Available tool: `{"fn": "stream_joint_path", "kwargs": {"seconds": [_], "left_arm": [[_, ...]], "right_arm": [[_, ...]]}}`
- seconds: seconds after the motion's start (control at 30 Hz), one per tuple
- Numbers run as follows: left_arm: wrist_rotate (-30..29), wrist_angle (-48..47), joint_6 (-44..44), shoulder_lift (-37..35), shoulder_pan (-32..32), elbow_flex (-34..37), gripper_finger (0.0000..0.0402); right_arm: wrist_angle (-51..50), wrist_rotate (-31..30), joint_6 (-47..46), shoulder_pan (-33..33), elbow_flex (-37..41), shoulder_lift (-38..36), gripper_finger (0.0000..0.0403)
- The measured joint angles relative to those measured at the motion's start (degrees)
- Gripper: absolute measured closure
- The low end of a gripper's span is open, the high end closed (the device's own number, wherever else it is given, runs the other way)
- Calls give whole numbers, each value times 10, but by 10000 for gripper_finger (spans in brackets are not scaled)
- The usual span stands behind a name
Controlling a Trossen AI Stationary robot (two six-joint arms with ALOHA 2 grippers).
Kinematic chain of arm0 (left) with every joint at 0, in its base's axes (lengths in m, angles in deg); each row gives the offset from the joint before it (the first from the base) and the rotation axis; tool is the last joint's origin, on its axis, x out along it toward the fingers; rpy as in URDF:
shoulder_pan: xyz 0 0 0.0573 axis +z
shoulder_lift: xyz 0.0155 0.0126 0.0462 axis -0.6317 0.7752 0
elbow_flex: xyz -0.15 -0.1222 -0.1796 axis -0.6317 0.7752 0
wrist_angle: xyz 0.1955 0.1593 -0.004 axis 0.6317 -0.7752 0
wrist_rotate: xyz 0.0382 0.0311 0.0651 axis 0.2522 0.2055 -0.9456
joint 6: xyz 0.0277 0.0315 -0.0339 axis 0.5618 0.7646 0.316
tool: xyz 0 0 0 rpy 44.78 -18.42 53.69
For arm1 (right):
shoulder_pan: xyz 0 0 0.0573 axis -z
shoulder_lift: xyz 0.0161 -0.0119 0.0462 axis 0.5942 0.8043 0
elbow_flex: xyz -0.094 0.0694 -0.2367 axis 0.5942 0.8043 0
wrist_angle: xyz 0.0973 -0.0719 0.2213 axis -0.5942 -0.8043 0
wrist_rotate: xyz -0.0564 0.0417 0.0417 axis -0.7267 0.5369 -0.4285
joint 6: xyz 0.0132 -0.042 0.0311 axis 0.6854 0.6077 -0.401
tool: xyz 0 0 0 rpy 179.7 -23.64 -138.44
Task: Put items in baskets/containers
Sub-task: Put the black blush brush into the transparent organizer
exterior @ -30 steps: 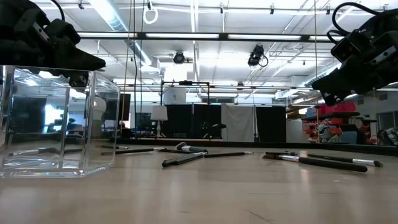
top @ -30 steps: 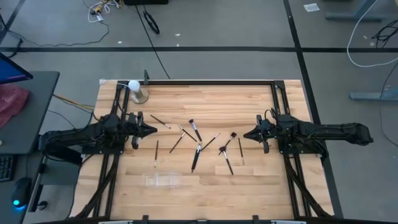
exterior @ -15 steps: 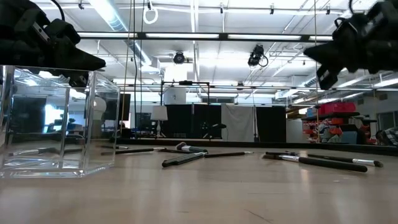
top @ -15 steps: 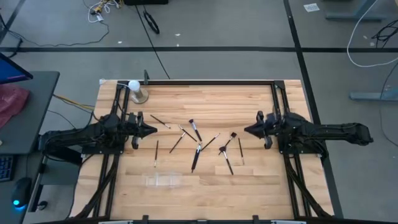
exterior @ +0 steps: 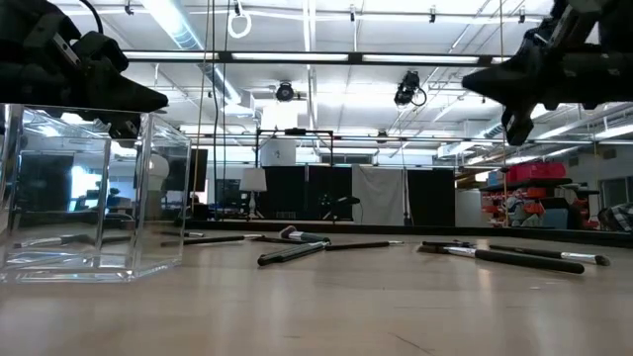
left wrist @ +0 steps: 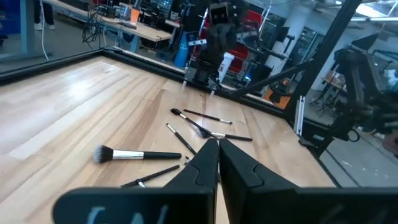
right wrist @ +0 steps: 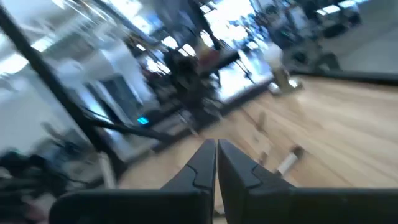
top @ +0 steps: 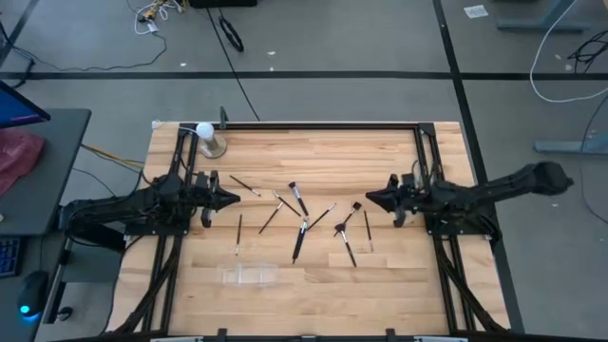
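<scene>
White ball on metal stand [top: 206, 139] (far-left table corner), wooden table [top: 313, 152], grey desk [top: 38, 157]

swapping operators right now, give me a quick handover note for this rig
Left gripper: shut, empty, above the table's left side.
Right gripper: shut, empty, raised above the right side, pointing toward the centre.
Makeup brushes: scattered loose across the middle of the table.
Clear organizer: near the front edge, left of centre; no brush visible in it from above.
Done: nothing placed yet.
Left: pick up every brush and put it in the organizer.
</scene>
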Motion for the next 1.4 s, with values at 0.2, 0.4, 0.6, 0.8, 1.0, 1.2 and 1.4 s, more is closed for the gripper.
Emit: {"fn": "stream_joint_path", "kwargs": {"seconds": [0.2,0.4,0.6,0.8,1.0,1.2,1.4], "left_arm": [[0,0,-7,0,0,0,385],[0,0,-7,0,0,0,385],[0,2,-7,0,0,0,385],[-10,4,-7,0,0,0,385],[-14,7,-6,0,0,0,385],[-39,7,-6,0,0,0,385],[-48,8,-7,0,0,0,385]], "right_arm": [[-83,-85,-9,-51,-83,131,383],[-194,-113,-8,-43,-165,231,369],[-243,-67,18,-4,-222,305,289],[-177,-39,82,26,-285,436,182],[-144,-78,95,54,-387,585,144],[-154,-89,119,77,-479,696,162],[-174,-77,118,88,-507,749,186]]}}
